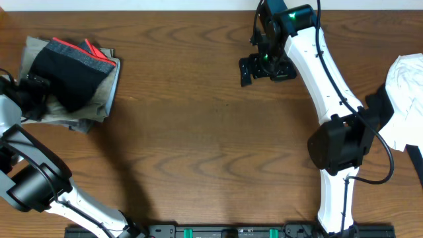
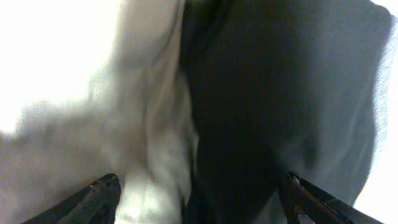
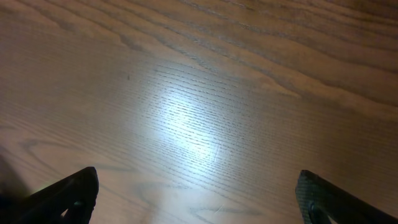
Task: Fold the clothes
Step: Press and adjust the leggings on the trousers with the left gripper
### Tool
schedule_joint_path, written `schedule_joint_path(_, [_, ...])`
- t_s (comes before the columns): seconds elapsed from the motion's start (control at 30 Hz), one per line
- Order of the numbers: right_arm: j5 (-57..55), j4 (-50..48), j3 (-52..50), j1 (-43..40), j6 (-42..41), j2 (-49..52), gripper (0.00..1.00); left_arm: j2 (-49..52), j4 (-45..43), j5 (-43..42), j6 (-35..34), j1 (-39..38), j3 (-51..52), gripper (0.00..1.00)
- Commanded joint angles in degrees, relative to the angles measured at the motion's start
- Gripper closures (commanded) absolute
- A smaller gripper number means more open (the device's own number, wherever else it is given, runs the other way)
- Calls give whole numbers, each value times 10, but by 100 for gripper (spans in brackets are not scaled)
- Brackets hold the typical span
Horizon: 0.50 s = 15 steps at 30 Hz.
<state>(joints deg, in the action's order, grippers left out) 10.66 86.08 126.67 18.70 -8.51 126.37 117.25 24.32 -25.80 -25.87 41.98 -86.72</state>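
Sitting on khaki trousers [image 1: 99, 106], leggings [image 1: 73, 73]; L end effector [image 2: 199, 193] wide, prob. touching; R end effector [image 3: 198, 193] wide.

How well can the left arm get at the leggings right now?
Probably yes. The left gripper is open at the pile's left edge, and the leggings lie on top of the trousers, uncovered. The left wrist view shows black fabric directly ahead.

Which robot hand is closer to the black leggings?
Left. The left gripper is right over the folded black leggings on the beige trousers, at the table's left end. The right gripper hangs above the wood, far across the table.
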Motion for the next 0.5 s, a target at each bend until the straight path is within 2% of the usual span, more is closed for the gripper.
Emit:
schedule_joint_path(0.0, [-1,1,9,-2,5,-13,1,-5,-18,-6,-3,2,-2,17])
schedule_joint_path(0.47, [-1,11,9,-2,5,-13,1,33,-64,-6,-60,2,-2,18])
